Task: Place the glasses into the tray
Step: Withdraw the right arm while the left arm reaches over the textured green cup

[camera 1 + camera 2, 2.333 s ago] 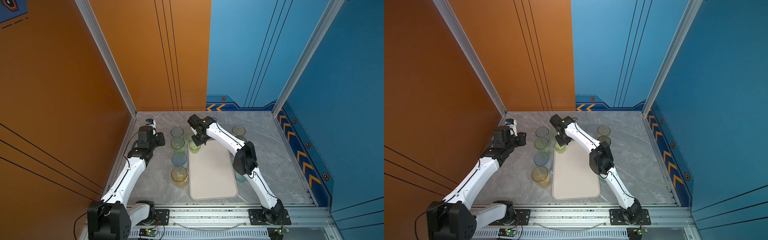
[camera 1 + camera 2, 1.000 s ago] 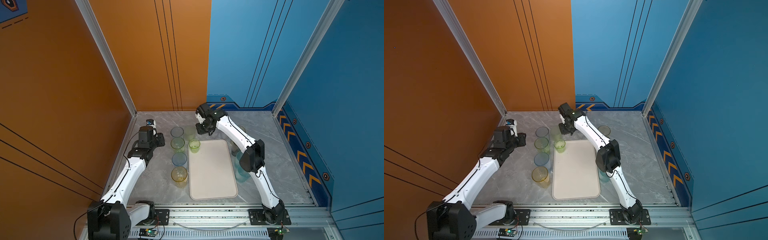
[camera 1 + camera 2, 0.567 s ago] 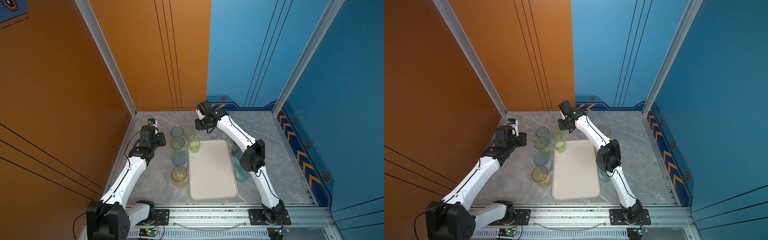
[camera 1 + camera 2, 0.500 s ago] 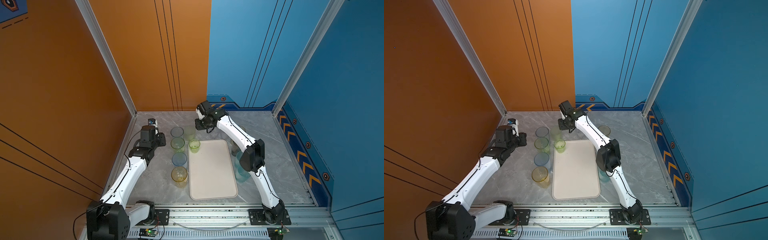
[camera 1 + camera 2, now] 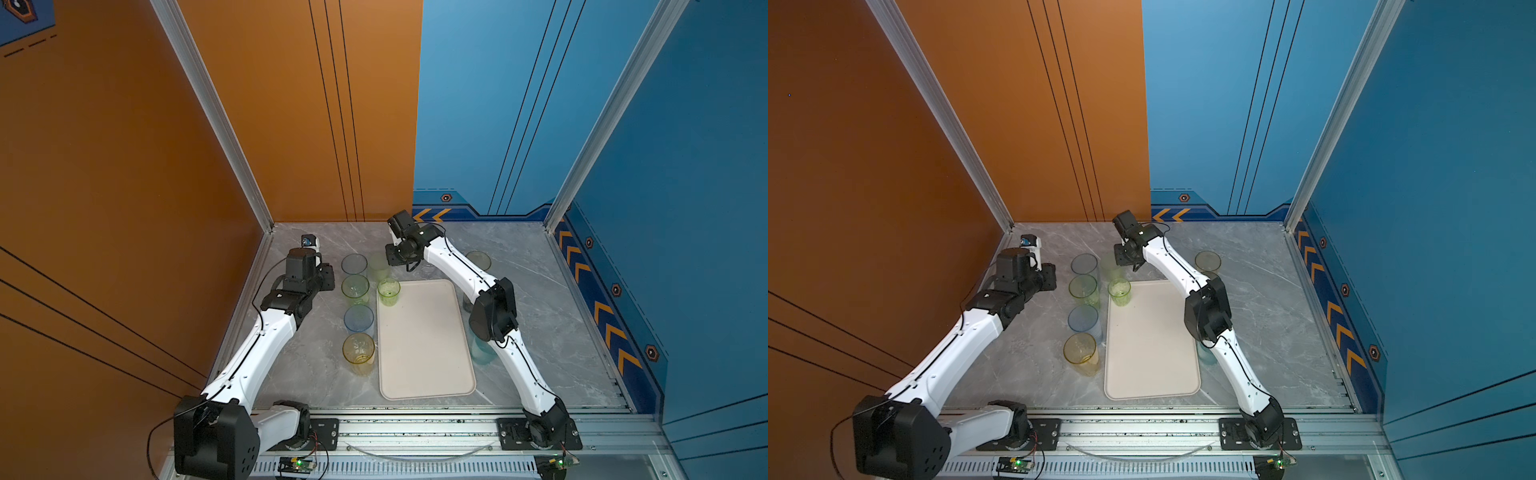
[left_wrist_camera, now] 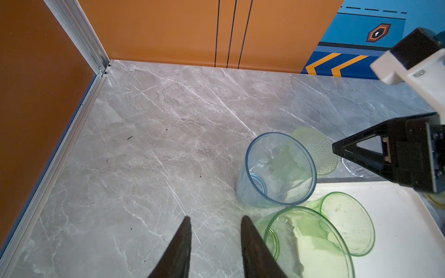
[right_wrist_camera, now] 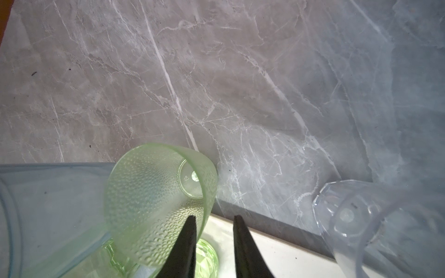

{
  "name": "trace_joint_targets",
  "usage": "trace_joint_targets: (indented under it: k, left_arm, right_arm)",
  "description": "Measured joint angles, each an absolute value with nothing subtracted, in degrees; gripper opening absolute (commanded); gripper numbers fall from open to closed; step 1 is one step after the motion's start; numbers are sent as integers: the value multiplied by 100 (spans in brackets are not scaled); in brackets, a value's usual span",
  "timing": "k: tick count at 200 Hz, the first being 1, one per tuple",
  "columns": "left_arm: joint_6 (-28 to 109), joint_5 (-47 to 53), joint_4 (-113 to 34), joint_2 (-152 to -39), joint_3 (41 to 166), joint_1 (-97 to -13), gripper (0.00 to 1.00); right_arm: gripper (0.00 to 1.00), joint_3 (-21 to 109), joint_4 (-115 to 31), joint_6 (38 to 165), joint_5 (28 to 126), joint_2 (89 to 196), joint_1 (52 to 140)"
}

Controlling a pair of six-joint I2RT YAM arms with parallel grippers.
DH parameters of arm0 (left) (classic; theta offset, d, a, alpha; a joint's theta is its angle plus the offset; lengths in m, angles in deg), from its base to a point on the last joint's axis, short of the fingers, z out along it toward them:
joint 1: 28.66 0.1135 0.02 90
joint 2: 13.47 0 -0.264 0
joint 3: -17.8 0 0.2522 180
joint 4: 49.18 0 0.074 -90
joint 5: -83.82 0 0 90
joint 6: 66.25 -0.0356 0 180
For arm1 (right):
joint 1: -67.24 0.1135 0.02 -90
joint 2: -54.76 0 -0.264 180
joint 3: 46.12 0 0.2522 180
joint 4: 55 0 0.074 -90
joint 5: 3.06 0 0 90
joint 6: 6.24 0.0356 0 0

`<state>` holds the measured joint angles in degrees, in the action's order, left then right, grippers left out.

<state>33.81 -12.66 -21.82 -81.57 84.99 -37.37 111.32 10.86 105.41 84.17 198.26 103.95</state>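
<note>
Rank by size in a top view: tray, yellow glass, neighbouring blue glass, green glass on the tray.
Tray
Yellow glass and blue glass, too alike to rank
Green glass on the tray

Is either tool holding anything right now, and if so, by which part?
Nothing is held: the left tool and the right tool both show an empty gap between the jaws.

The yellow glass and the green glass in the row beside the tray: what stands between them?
A blue glass stands upright between the yellow glass and the green glass; both top views show it.
</note>
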Motion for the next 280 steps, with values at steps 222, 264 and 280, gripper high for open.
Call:
trace_joint_targets:
  k: [222, 264, 280]
  left_arm:
    - [2221, -1000, -31, -10461, 13084, -4534, 33]
    - [1810, -674, 1042, -12155, 14750, -4598, 33]
    - [1703, -587, 1394, -12651, 15159, -4613, 32]
  right_arm:
    - [29, 7986, -241, 10410, 7998, 16344, 9571]
    - [30, 6461, -479, 10213, 7917, 14556, 9081]
    - [30, 5971, -490, 10176, 7915, 14178, 8981]
